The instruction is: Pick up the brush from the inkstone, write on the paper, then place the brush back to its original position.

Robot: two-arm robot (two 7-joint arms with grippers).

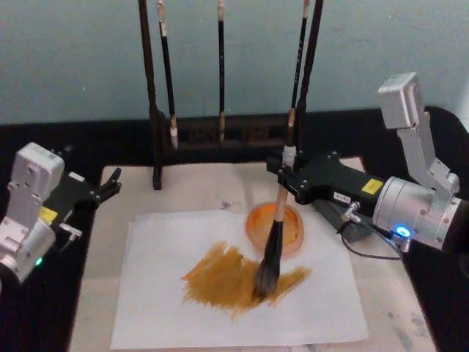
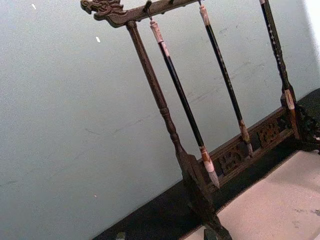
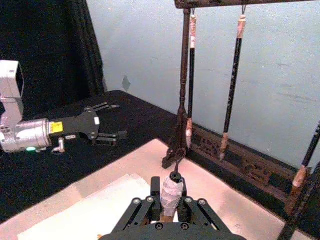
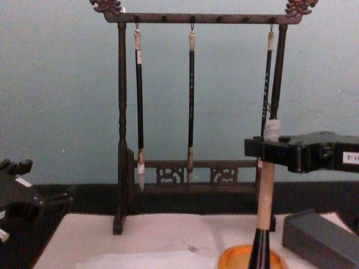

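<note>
Right pincer [image 1: 283, 173] pinching the near-upright brush [image 1: 274, 231], tuft seemingly on the paper [image 1: 161, 301], inkstone [image 1: 294, 229] just behind; left pincer [image 1: 113, 183] parked, spread.

The brush [image 4: 265, 196] is held nearly upright by the right end effector [image 4: 268, 147], over the paper, in front of the orange dish [image 4: 235, 259]. Three slender brushes [image 4: 190, 101] are hung on the rack [image 4: 122, 112] behind. The left end effector [image 4: 39, 185] is parked at the lower left.
</note>
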